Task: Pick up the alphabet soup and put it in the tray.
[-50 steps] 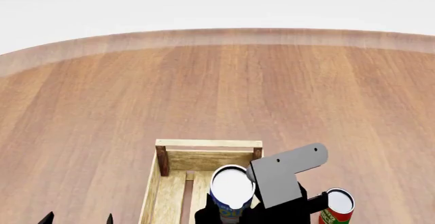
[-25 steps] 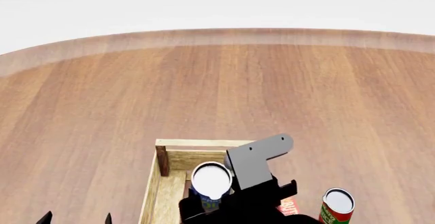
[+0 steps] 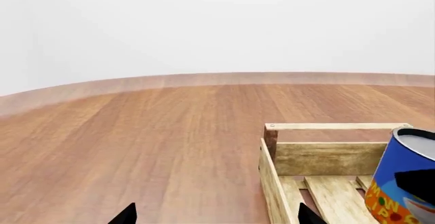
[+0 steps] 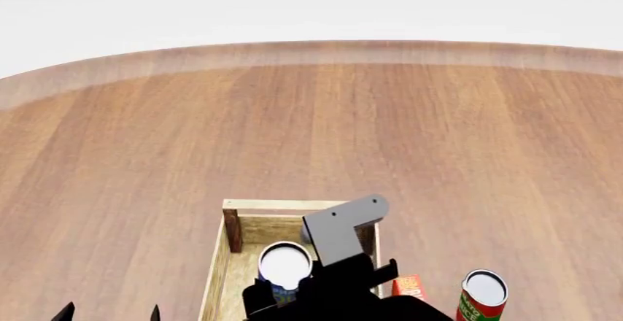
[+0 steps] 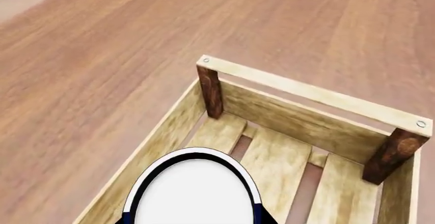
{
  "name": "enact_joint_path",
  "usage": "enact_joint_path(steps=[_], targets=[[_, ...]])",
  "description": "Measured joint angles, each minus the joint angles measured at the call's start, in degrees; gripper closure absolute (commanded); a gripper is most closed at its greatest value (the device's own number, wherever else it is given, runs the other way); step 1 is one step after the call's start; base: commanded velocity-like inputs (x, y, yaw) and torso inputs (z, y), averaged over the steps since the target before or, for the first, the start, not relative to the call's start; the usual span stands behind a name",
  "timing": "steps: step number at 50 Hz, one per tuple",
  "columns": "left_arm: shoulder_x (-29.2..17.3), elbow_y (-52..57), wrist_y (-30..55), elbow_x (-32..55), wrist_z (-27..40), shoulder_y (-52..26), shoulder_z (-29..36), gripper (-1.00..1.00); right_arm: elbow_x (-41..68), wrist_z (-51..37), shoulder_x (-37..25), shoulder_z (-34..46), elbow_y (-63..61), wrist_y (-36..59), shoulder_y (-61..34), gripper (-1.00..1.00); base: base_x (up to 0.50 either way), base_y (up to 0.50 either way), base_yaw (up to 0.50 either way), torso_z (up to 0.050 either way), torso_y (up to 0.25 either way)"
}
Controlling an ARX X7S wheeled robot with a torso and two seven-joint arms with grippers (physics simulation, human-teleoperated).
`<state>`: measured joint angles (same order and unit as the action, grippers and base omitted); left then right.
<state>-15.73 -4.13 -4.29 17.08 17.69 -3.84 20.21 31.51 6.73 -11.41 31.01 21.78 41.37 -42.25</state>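
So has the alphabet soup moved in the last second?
Yes. The alphabet soup went leftward from the tray's right side toward its middle, away from the red-labelled can.

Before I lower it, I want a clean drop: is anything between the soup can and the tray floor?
Nothing visible. The alphabet soup hangs in the right gripper above the tray, inside its walls, and the slats shown in the right wrist view are bare. The patch directly under the can is hidden.

I see the alphabet soup (image 3: 406, 180) blue with an orange base and white top, the tray (image 5: 309, 89) pale wood with dark posts, the table (image 4: 322, 124) reddish-brown.
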Motion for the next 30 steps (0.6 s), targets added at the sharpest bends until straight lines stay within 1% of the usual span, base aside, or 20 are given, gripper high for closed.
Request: enact_joint_path(steps=[30], targets=[[-0.3,-0.3,-0.3,0.3,0.3,-0.2,0.5,-1.0,-3.1,5.4,5.5,3.5,20.6,-7.4,-5.3,1.0,0.0,0.0,0.0,0.0,0.001]])
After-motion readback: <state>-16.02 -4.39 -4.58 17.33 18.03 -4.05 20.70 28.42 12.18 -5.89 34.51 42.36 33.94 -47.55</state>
